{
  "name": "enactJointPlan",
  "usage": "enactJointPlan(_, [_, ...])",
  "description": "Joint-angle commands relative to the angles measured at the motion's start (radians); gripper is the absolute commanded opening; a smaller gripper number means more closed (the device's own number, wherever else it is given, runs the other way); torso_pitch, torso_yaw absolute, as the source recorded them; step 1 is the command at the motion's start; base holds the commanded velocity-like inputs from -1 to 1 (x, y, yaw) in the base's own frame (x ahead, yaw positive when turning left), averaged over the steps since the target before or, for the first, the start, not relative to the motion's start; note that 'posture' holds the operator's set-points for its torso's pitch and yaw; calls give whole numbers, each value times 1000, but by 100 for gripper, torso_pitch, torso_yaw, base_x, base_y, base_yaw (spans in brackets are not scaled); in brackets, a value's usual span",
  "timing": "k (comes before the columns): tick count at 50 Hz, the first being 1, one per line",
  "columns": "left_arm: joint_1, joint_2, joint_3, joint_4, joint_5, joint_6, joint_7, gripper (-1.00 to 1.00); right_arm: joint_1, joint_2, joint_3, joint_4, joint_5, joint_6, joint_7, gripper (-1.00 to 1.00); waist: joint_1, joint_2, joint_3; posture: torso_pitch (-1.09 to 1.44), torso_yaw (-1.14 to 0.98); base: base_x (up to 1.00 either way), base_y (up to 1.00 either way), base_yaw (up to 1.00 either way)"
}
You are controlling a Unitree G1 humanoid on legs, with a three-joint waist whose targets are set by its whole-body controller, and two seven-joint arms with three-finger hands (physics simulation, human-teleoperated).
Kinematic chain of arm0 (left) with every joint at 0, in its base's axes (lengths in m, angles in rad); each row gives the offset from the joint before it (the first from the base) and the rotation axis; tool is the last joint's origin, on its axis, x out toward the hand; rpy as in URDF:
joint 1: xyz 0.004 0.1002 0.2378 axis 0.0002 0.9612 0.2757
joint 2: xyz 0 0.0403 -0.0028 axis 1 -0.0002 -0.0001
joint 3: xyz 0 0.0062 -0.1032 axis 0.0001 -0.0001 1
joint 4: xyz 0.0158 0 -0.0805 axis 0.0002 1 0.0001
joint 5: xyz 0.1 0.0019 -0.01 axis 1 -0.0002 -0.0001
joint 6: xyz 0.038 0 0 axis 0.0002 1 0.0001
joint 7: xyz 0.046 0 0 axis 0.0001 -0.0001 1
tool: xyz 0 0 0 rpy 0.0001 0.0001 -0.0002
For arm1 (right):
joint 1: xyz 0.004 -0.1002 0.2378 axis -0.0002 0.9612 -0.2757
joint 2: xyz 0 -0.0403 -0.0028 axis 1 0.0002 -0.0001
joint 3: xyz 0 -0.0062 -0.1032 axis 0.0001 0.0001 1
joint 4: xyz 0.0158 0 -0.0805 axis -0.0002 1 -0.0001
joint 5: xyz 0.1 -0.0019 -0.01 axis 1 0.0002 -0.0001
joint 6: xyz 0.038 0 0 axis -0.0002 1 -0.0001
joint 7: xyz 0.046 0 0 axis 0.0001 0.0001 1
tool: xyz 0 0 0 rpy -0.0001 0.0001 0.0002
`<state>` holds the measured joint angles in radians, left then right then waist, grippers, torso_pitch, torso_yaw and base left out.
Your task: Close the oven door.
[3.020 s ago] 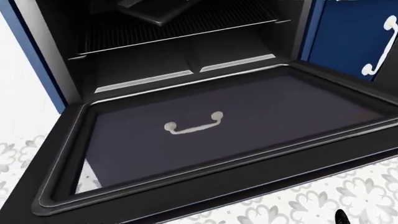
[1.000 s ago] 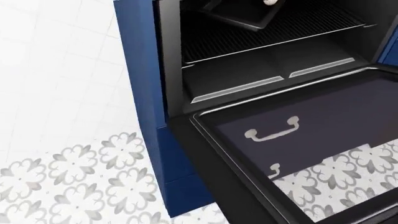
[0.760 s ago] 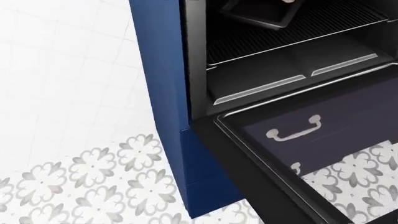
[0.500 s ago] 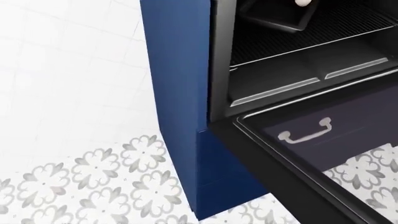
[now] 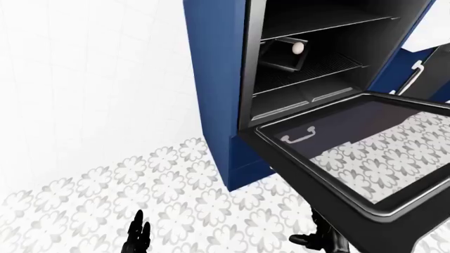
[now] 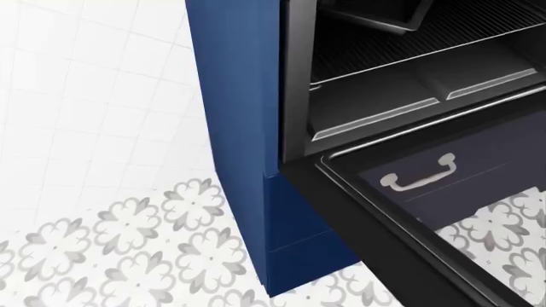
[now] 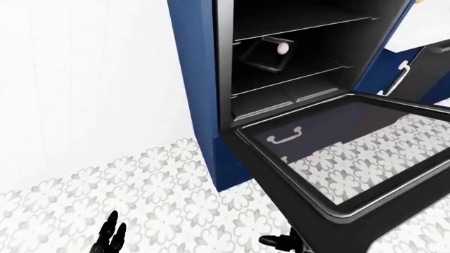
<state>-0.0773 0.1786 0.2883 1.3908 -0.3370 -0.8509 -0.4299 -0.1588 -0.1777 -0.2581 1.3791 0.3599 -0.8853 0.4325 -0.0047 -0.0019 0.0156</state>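
Camera swung left, oven door (image 6: 409, 211) now at right edge, white wall (image 6: 94, 96) filling left

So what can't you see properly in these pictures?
- Right hand: left-eye view, mostly hidden under the open oven door; fingers unclear.
- Left hand: cut off by the bottom edge.
- White round thing in the dark tray: too small to name.
- Door's far corner: cut off by the right edge.

In the left-eye view the oven door (image 5: 352, 158) hangs open at right, level, below the oven cavity (image 5: 316, 58). A tray (image 5: 281, 52) sits on a rack inside, an egg (image 5: 298, 47) in it. The wall (image 5: 91, 79) stands left, the floor (image 5: 141, 195) below.
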Motion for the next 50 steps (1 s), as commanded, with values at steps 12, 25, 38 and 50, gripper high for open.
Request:
enactJointPlan(12, [-6,10,4,-16,0,-25,-4,100,-7,-14,-21,-17,-41,-65,-63,100,-4,-3,-9,0,0,0,0,0])
enactJointPlan(25, [-6,8,3,-16,-2,-26,-2,100,-11,-16,-26,-19,-2,-12,-39,100,-5,-6,-21,0,0,0,0,-2])
enactJointPlan(38, [-6,8,2,-17,-5,-24,-3,100,-9,-14,-24,-19,10,-3,-29,100,-6,41,10,0,0,0,0,-17])
enactJointPlan(50, [-6,8,2,-17,-9,-24,-5,100,-9,-15,-25,-20,18,5,-20,100,-19,-42,3,0,0,-1,0,-36])
